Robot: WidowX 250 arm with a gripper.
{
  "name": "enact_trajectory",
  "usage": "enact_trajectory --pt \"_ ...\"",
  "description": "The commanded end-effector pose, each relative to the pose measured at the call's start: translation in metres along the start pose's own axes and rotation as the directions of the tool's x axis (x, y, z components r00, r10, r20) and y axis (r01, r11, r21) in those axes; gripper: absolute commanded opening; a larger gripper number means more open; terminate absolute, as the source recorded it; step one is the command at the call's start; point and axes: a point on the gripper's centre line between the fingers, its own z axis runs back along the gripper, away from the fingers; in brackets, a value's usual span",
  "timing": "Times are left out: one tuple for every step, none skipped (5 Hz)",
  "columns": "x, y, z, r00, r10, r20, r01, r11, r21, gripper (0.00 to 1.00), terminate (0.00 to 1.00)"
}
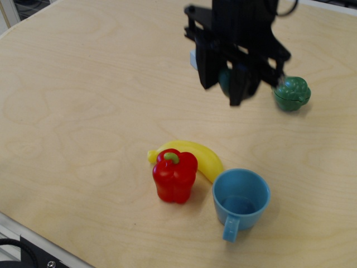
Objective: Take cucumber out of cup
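Cucumber clear of cup, carried aloft

We find the end effector (233, 84) clamped on the cucumber (226, 80); the cup (241, 196) sits empty below. We judge slippage could drop it onto the worktop (83, 100)

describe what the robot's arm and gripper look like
The gripper is matte black and blocky, with flat angular finger plates hanging from a boxy black body. A few small screws show on its right side. A thin black cable loops near the top edge. No markings or labels are readable, and the rest of the arm is out of frame.
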Motion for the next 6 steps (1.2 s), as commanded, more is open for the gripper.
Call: enact_trajectory --pt "0.028 0.076 -0.03 0.987 0.163 -0.007 -0.163 0.986 0.044 0.0 0.0" --pt "0.034 0.108 -0.058 0.974 0.227 -0.027 -0.225 0.972 0.069 0.0 0.0" --pt "0.037 0.123 -0.078 0.971 0.231 -0.06 -0.227 0.971 0.07 0.0 0.0" --pt "0.042 0.124 -0.099 0.977 0.201 -0.076 -0.195 0.978 0.069 0.0 0.0" --pt "0.036 0.129 -0.108 0.967 0.237 -0.092 -0.229 0.97 0.084 0.0 0.0" --pt "0.016 0.132 -0.115 0.962 0.249 -0.11 -0.241 0.967 0.081 0.0 0.0"
